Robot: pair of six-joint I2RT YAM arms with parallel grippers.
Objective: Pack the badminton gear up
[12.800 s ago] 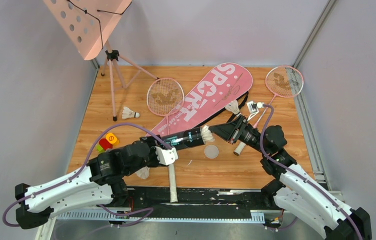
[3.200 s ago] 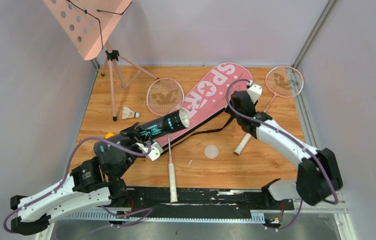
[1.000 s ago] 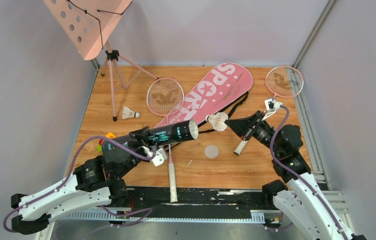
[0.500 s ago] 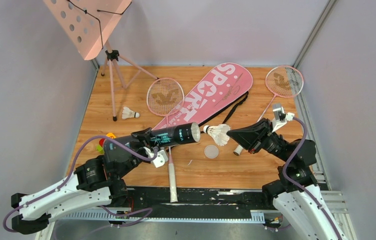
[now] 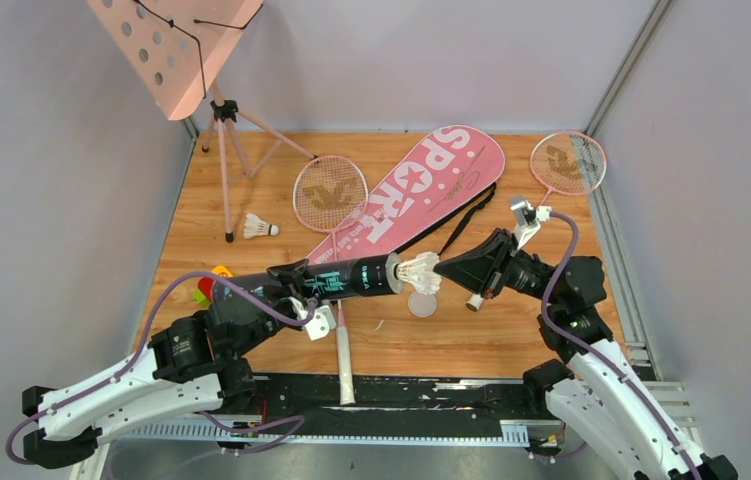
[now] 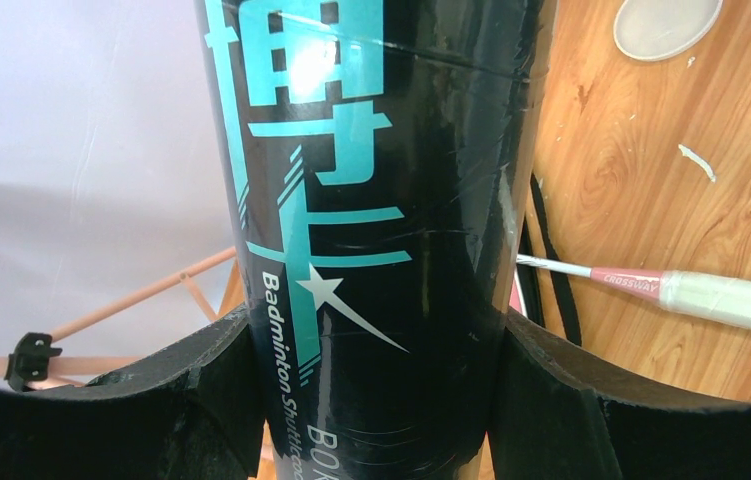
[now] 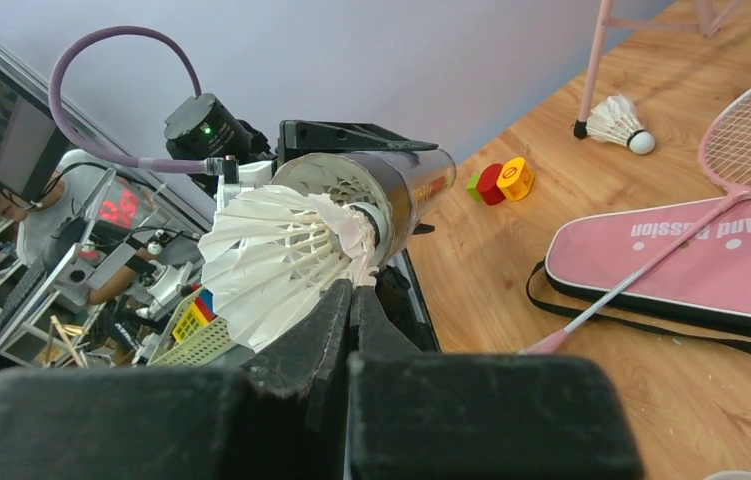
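The left gripper [image 6: 371,400] has its fingers spread wide around the black tube [image 5: 346,277], clamping its body between them and holding it level, probably so the open mouth beyond the fingertips faces the other arm. At that mouth sits a white shuttlecock [image 7: 281,255], cork end toward the tube. The right gripper [image 7: 351,292], fingers pinching the feather skirt's edge, lines it up for insertion.

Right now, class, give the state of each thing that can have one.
black tube: gripped by left end effector, lifted, uncapped
held shuttlecock: pinched in shut right end effector, at tube mouth
lid: off, lying flat
racket bag: lying flat on the table
loose shuttlecock: on its side, unpacked
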